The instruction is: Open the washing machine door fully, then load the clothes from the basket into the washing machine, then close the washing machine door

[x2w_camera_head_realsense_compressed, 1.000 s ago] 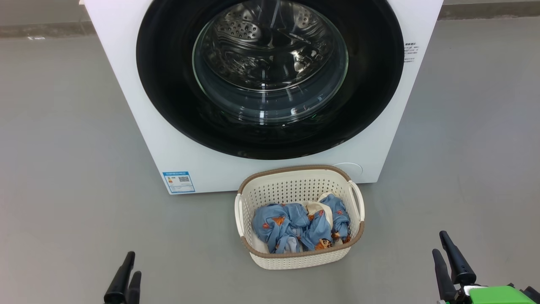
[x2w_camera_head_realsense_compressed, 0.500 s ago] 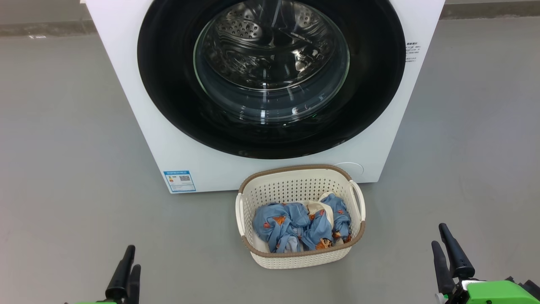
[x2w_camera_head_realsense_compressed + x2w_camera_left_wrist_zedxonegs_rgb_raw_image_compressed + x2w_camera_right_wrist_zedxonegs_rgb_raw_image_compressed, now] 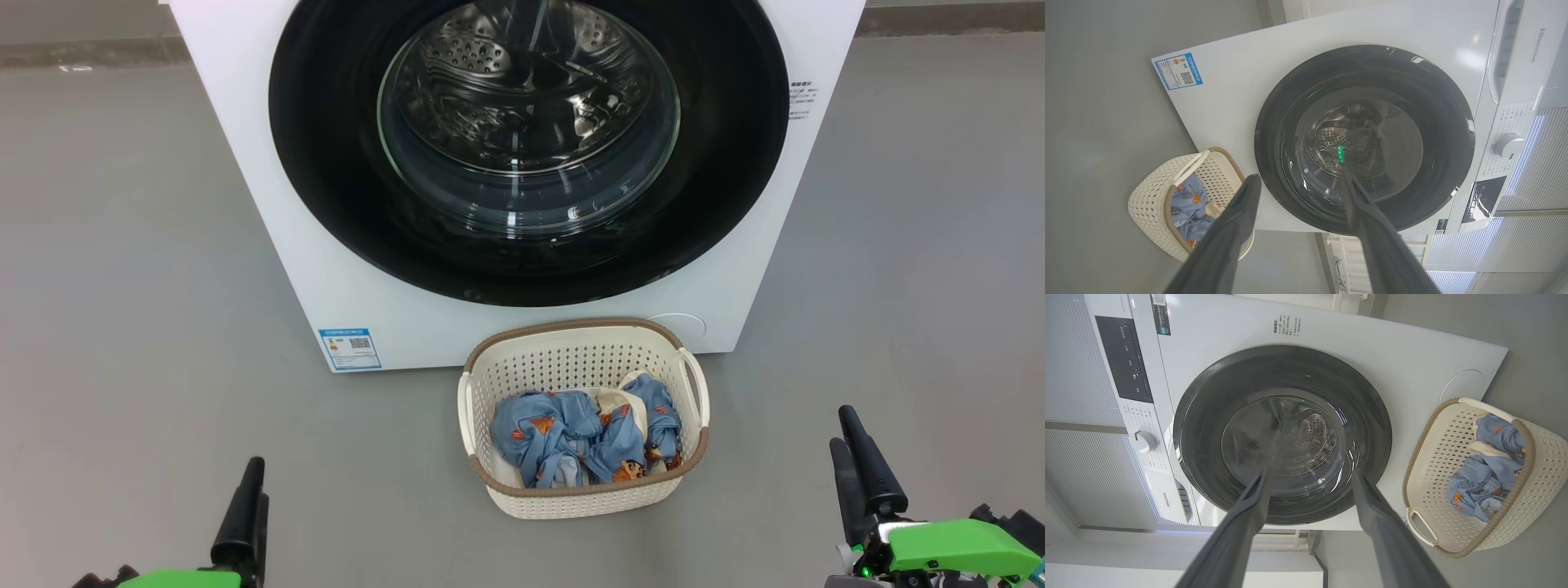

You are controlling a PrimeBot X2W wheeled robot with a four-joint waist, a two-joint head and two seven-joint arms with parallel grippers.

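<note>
Both sets of jaws, spread wide and empty, have edged up toward the shut washing machine door (image 3: 326, 163) — the clothes (image 3: 563, 433) wait in the basket (image 3: 571, 502) at its foot, handy for loading.

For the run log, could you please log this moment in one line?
door shut; clothes in basket; left gripper open; right gripper open

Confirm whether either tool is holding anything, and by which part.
Nothing is held. The left tool and right tool are both open and empty, apart from the basket; the clothes lie inside it.
</note>
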